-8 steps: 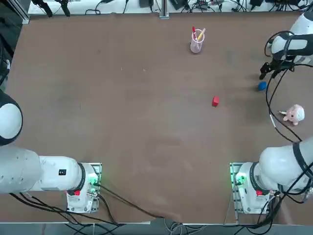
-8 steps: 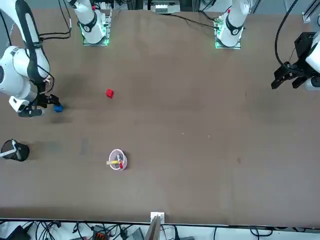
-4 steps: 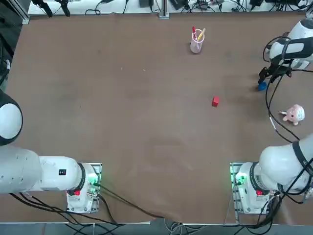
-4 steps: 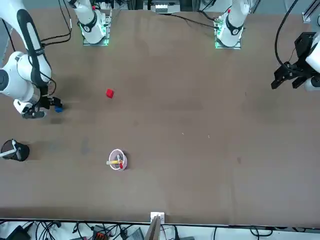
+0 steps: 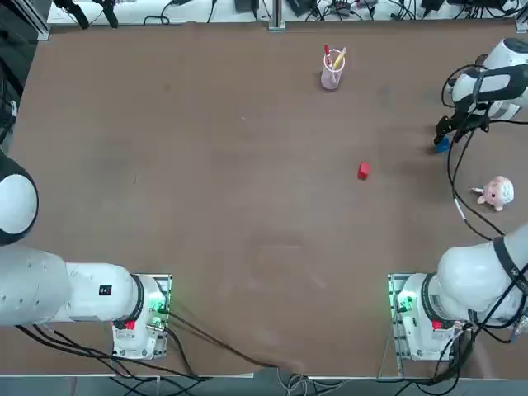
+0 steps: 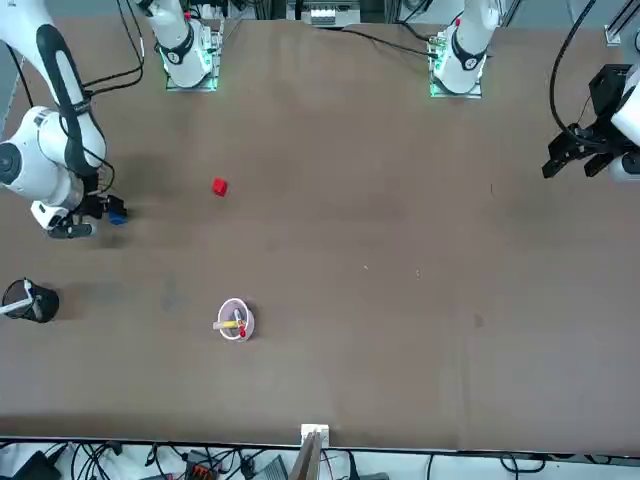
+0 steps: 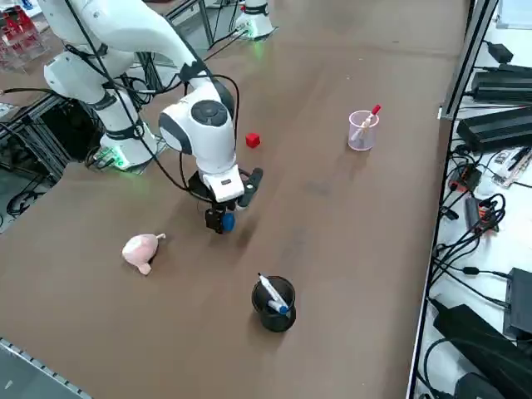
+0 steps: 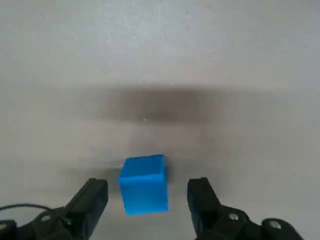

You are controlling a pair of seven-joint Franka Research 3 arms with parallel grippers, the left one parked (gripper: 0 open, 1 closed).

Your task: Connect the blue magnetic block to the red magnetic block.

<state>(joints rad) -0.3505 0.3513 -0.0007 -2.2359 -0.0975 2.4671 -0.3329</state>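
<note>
The blue magnetic block [image 8: 144, 183] rests on the brown table between the two fingers of my right gripper [image 8: 148, 197], which stands open around it with gaps on both sides. The same gripper [image 5: 445, 137] sits low at the table's right side, and the blue block [image 5: 443, 145] peeks out beneath it; the block [image 7: 226, 220] and gripper [image 7: 221, 218] also show from the side, and the block [image 6: 117, 214] from the front. The red magnetic block [image 5: 364, 170] lies alone nearer the table's middle, well apart from the gripper; it [image 7: 253, 140] [image 6: 219, 186] is untouched.
A pink plush toy [image 5: 496, 193] lies close to the gripper on the base side. A clear cup with a red and a yellow pen [image 5: 332, 68] stands at the far edge. A black pen holder [image 7: 273, 302] stands near the right edge.
My right gripper has come down and shifted slightly toward the blue block, so that its fingers now straddle it. Neither block has moved.
</note>
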